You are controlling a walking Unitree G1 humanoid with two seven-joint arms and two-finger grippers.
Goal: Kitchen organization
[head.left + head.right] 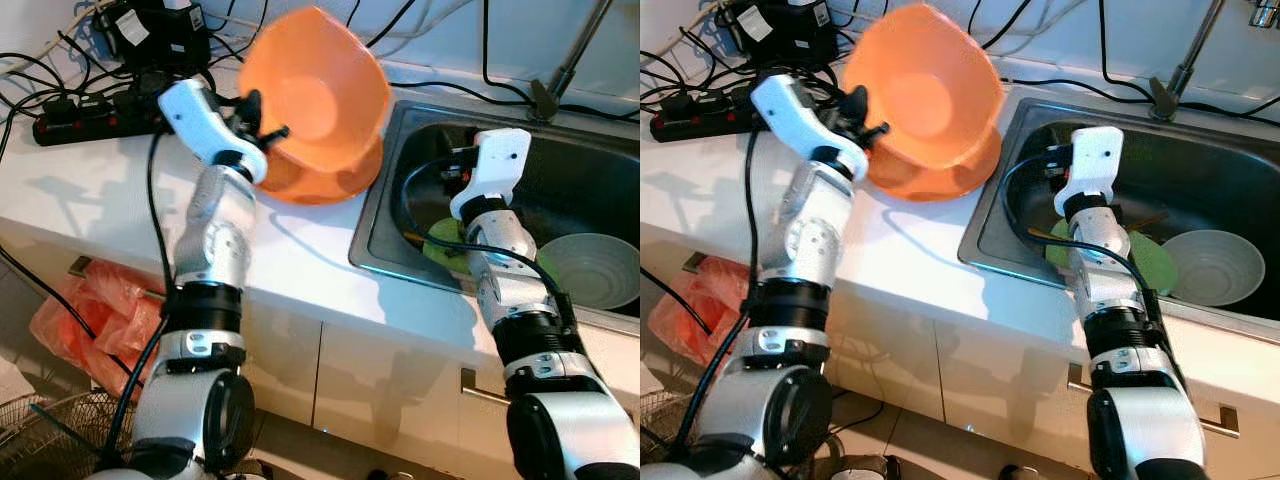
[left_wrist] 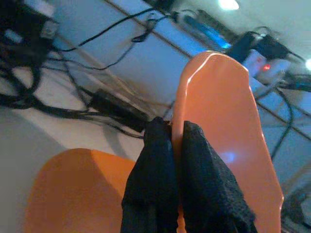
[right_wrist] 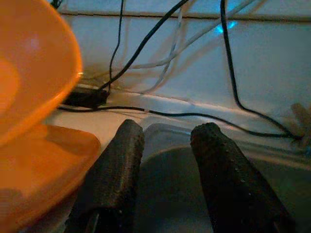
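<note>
Left gripper (image 1: 262, 128) clamped on the rim of a squarish orange plastic bowl (image 1: 318, 90), holding it tilted in the air above a second orange bowl (image 1: 320, 180) resting on the white countertop (image 1: 120, 190), just left of the stainless steel sink (image 1: 400, 130). Right gripper (image 3: 165, 170) over the sink's left part, black fingers (image 3: 116, 170) spread apart, gripping nothing. In the basin, a pale grey bowl (image 1: 590, 268) at the right and a green plate (image 1: 1152, 262) beside it. Black cables and a power strip (image 1: 85, 118) at far left.
</note>
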